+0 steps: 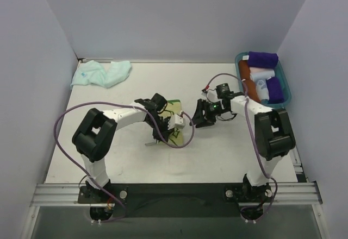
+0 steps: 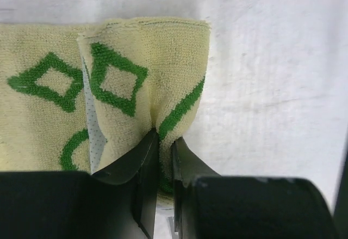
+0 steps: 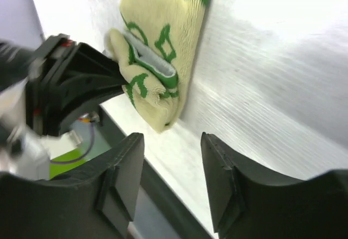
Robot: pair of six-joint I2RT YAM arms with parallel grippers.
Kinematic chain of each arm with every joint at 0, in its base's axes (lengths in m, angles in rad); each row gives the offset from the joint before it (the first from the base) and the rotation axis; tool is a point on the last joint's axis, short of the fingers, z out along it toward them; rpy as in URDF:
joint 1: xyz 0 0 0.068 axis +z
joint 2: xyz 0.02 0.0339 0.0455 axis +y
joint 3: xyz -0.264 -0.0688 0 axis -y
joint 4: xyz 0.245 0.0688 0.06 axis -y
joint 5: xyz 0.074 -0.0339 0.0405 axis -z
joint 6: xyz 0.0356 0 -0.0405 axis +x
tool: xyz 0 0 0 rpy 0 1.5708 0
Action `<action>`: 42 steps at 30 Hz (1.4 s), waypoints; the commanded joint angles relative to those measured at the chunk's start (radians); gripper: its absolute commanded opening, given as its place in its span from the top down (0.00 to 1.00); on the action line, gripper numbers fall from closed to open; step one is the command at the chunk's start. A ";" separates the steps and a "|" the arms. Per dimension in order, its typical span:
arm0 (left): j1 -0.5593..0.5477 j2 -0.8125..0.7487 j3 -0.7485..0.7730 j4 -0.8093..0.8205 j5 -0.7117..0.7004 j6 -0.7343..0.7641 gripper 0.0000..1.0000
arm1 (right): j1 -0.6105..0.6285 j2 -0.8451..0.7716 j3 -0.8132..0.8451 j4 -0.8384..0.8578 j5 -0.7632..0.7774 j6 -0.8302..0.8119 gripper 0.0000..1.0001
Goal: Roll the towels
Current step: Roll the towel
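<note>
The pale yellow towel with green marks (image 1: 175,105) lies mid-table, partly folded over. My left gripper (image 1: 163,126) is over it. In the left wrist view the gripper (image 2: 165,144) is shut on a folded-up edge of the yellow towel (image 2: 141,60), and the cloth is pinched between the jaws. My right gripper (image 1: 200,118) hovers just right of the towel. In the right wrist view it (image 3: 171,144) is open and empty, and the towel (image 3: 163,38) lies beyond its tips. The mint-aqua towel (image 1: 103,73) lies crumpled at the back left.
A teal basket (image 1: 237,60) at the back right holds purple (image 1: 263,58), white (image 1: 261,77) and orange (image 1: 246,76) rolls. Grey walls close in the table on the left, back and right. The left arm's purple cable loops near the towel.
</note>
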 commanded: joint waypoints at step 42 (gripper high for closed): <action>0.234 0.586 0.450 -0.689 0.303 0.074 0.93 | 0.673 -0.072 -0.008 0.152 0.685 -0.949 0.47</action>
